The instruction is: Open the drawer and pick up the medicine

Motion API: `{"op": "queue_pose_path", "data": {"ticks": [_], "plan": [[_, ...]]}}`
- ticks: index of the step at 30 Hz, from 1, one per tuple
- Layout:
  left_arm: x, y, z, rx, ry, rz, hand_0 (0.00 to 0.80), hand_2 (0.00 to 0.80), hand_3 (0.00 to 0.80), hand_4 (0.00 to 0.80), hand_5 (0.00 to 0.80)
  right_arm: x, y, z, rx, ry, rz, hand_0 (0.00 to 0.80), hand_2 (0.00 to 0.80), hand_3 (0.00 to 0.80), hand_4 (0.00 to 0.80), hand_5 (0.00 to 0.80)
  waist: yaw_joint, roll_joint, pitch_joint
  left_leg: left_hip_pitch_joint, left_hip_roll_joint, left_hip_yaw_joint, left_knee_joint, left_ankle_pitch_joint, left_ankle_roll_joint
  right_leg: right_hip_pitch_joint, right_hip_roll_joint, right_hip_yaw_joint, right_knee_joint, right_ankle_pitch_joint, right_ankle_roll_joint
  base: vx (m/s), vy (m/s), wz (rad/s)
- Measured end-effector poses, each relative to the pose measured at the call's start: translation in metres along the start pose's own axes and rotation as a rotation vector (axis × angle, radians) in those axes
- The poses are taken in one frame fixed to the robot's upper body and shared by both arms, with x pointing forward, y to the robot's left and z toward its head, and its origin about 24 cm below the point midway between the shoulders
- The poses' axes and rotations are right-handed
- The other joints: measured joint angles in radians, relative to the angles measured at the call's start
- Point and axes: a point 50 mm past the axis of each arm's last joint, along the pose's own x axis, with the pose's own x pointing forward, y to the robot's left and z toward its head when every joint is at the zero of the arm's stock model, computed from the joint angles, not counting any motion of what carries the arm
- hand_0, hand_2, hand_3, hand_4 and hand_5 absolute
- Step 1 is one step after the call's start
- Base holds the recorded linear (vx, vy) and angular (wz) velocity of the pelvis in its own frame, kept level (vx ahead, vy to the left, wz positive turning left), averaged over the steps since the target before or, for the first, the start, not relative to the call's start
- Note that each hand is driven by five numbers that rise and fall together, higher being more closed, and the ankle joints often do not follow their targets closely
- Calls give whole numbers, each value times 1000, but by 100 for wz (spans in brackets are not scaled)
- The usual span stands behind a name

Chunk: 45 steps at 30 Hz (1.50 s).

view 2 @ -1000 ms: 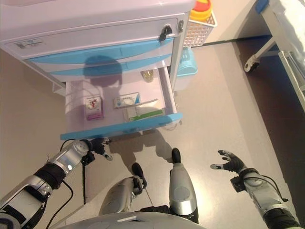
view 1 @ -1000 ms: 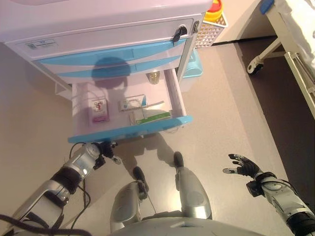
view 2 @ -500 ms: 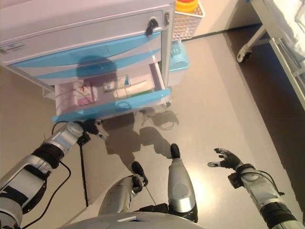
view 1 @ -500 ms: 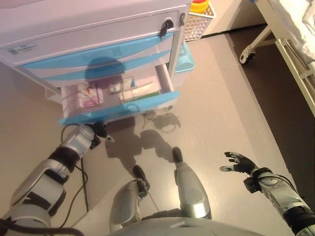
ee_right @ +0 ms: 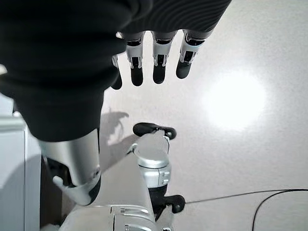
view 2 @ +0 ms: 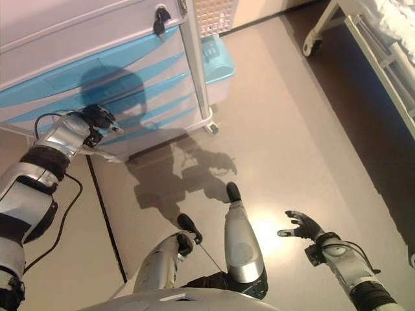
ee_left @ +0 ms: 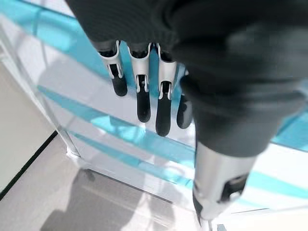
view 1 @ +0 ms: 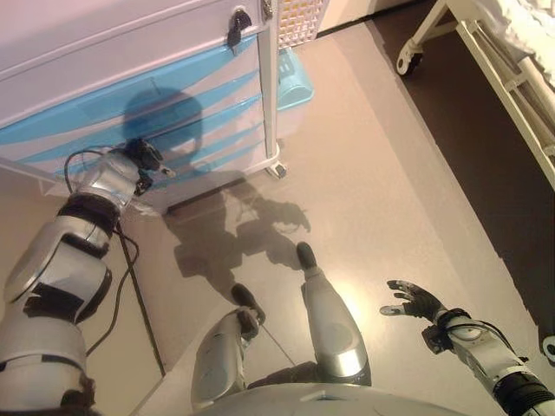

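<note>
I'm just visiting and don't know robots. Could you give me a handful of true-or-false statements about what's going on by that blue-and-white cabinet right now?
1. The cabinet's drawers all look pushed in. True.
2. The left hand is at the blue drawer fronts. True; its fingers are straight against them.
3. The right hand is carrying a medicine box. False; it hangs open over the bare floor, holding nothing.
4. Medicine boxes can be seen lying in an open drawer. False; no drawer stands open and no medicine shows in any view.
5. A white mesh basket hangs on the cabinet's side. True.
6. A key is in the lock on the top panel. True.
</note>
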Motion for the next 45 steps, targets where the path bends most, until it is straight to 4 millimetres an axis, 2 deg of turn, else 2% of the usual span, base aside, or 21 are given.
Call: {"op": "queue_pose_path", "data": {"ticks": [8, 14, 17, 20, 23, 26, 30, 32, 36, 40, 45], "plan": [[0, 21, 9, -24, 0, 54, 0, 0, 0, 0, 0, 0, -2, -2, 17, -17, -28, 0, 0, 0, 0, 0, 0, -3, 11, -89, 21, -6, 89, -31, 1, -67, 7, 7, 44, -3, -5, 0, 0, 0], [-3, 16, 22, -60, -80, 14, 0, 0, 0, 0, 0, 2, 7, -2, 39, -29, -11, 0, 0, 0, 0, 0, 11, -3, 11, -119, 30, -23, 123, -37, 10, -80, 8, -2, 53, -2, -4, -48, -64, 5], [-7, -10, 26, -70, -157, -103, 0, 0, 0, 0, 0, 3, 13, -3, 51, -33, 1, 0, 0, 0, 0, 0, 27, -2, 13, -118, 30, -32, 121, -34, 11, -77, 8, -15, 60, -5, -4, 9, -94, 8], [-14, -46, 14, -139, -190, -261, 0, 0, 0, 0, 0, 3, 18, -5, 65, -31, 22, 0, 0, 0, 0, 0, 46, 0, 14, -94, 29, -42, 102, -28, 8, -47, 8, -28, 45, -2, -2, 22, -112, 10], [-28, -93, -15, -210, -158, -445, 0, 0, 0, 0, 0, 2, 26, -9, 101, -26, 57, 0, 0, 0, 0, 0, 77, 3, 15, -23, 14, -61, 42, -8, 1, 27, 0, -51, 2, -3, -4, 28, -99, 21], [-43, -125, -42, -305, -105, -572, 0, 0, 0, 0, 0, 2, 32, -8, 187, -51, 77, 0, 0, 0, 0, 0, 119, 6, 13, 19, -3, -79, -27, 24, -4, 70, -8, -79, -38, -1, -9, 18, -104, 26], [-77, -185, -87, -475, 12, -734, 0, 0, 0, 0, 0, -1, 44, -13, 328, -64, 88, 0, 0, 0, 0, 0, 184, 30, -15, 81, -18, -120, -126, 68, -17, 141, -5, -131, -102, 7, -16, 33, -99, 29], [-96, -207, -107, -558, 70, -803, 0, 0, 0, 0, 0, -1, 47, -14, 351, -67, 109, 0, 0, 0, 0, 0, 207, 44, -43, 100, -24, -134, -169, 88, -19, 160, -4, -152, -121, 8, -17, 63, -73, 26], [-125, -232, -135, -724, 142, -876, 0, 0, 0, 0, 0, -1, 58, -15, 448, -83, 186, 0, 0, 0, 0, 0, 241, 53, -144, 157, -30, -160, -242, 111, -26, 222, -2, -186, -169, 7, -19, 51, -64, 20], [-140, -251, -141, -882, 174, -909, 0, 0, 0, 0, 0, 1, 80, -20, 550, -68, 265, 0, 0, 0, 0, 0, 281, 54, -259, 198, -36, -179, -306, 134, -30, 261, -4, -213, -203, 5, -19, 25, -43, 17], [-153, -272, -153, -1019, 264, -928, 0, 0, 0, 0, 0, 5, 109, -35, 652, 23, 332, 0, 0, 0, 0, 0, 308, 51, -343, 233, -40, -202, -377, 171, -38, 287, -6, -242, -229, 3, -16, 9, -16, 16]]}}
